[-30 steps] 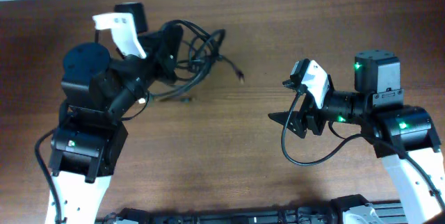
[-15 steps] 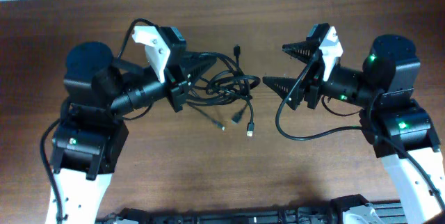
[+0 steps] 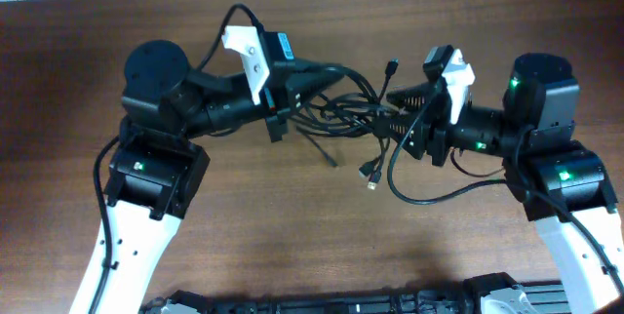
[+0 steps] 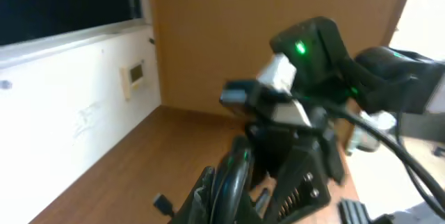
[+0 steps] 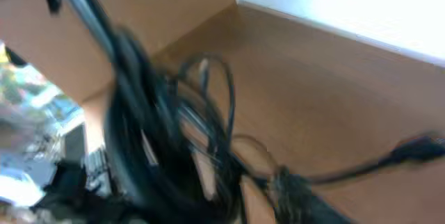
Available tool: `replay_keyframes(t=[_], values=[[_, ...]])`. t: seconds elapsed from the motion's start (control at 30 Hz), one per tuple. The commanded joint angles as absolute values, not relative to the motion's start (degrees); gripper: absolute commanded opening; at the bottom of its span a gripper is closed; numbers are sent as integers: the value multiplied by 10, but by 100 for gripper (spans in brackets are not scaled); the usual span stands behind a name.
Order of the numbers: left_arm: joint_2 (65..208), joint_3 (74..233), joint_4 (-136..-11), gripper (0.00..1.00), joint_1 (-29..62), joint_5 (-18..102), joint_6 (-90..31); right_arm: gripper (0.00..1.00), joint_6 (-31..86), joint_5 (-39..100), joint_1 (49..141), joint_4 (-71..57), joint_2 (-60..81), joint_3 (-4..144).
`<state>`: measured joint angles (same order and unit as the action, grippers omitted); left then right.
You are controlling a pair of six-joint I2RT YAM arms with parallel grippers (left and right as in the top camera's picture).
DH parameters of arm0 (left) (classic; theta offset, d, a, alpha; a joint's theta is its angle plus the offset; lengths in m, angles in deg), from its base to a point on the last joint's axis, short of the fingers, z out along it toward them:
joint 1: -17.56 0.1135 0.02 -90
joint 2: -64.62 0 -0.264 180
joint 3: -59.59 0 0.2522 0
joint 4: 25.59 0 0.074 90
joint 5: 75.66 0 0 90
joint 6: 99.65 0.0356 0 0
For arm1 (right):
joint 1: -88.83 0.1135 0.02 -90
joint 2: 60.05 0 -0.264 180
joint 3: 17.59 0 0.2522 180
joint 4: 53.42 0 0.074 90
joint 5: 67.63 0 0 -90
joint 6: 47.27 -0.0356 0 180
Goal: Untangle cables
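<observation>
Compared with half a second back, closes the gap between the arms and narrows the right end effector [image 3: 395, 111], now half-wide astride strands; firm grip not confirmed. Keeps the left end effector [image 3: 331, 74] clamped on the cables [image 3: 341, 124], bunched between the centre and far edge of the bench [image 3: 292, 236], plugs trailing. Step in hand: second grasp. Next: pinch one strand only, then draw apart slowly, watching for tightening knots.

Your left gripper [image 3: 330, 76] reaches right, clamped on the cables [image 3: 339, 122]. Your right gripper [image 3: 395, 111] reaches left to face it, jaws seemingly partly apart.
</observation>
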<state>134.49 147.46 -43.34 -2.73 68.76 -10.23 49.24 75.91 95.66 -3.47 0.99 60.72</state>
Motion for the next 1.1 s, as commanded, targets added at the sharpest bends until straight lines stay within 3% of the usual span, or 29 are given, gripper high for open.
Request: replay_keyframes(t=[0.0,0.07,0.13,0.23,0.43,0.5,0.53,0.67,1.07], values=[[1339,1488,-425,0,-28,618,-152,39,535,755,955,-3,16,609],[1339,1488,-426,0,-28,549,-196,40,534,737,955,11,16,609],[1339,1488,-426,0,-28,474,-260,58,516,690,955,13,16,609],[1339,1488,-432,0,-28,380,-372,70,405,602,955,8,16,609],[1339,1488,-427,0,-36,370,-518,79,252,628,955,-34,16,609],[1340,1488,-418,0,-43,363,-539,96,189,628,955,-45,21,609],[1341,1488,-406,0,-49,351,-540,99,133,628,955,-47,27,609],[1343,1488,-377,0,-68,288,-616,99,-16,629,956,-45,64,609],[1399,1488,-323,0,-86,270,-775,94,-11,687,956,-129,98,609]])
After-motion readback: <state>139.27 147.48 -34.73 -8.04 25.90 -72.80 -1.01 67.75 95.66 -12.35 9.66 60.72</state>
